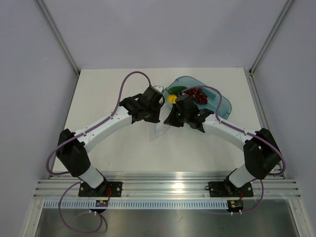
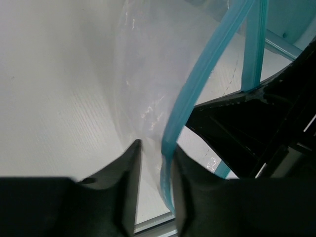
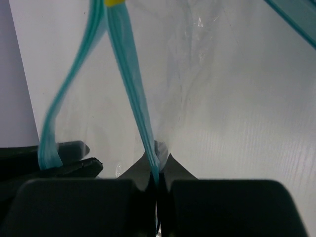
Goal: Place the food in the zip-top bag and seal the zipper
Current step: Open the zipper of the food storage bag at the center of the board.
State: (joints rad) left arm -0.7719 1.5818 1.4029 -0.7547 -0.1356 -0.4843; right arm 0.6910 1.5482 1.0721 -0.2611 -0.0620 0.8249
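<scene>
The clear zip-top bag (image 1: 162, 128) hangs between my two grippers at the table's middle, its mouth spread. Its light blue zipper (image 2: 183, 101) runs between my left gripper's (image 2: 155, 153) jaws. They stand apart, and the strip lies against the right finger. My right gripper (image 3: 157, 159) is shut on the zipper's other strip (image 3: 129, 79). In the top view the left gripper (image 1: 159, 116) and the right gripper (image 1: 169, 118) nearly touch. The yellow lemon (image 1: 171, 98), dark red grapes (image 1: 198, 95) and green cucumber-like vegetable (image 1: 175, 90) lie in the teal tray (image 1: 224, 104) just behind.
The teal tray stands at the back right of the white table (image 1: 108, 89), close behind both wrists. Grey walls enclose the table on three sides. A metal rail (image 1: 163, 185) runs along the near edge by the arm bases.
</scene>
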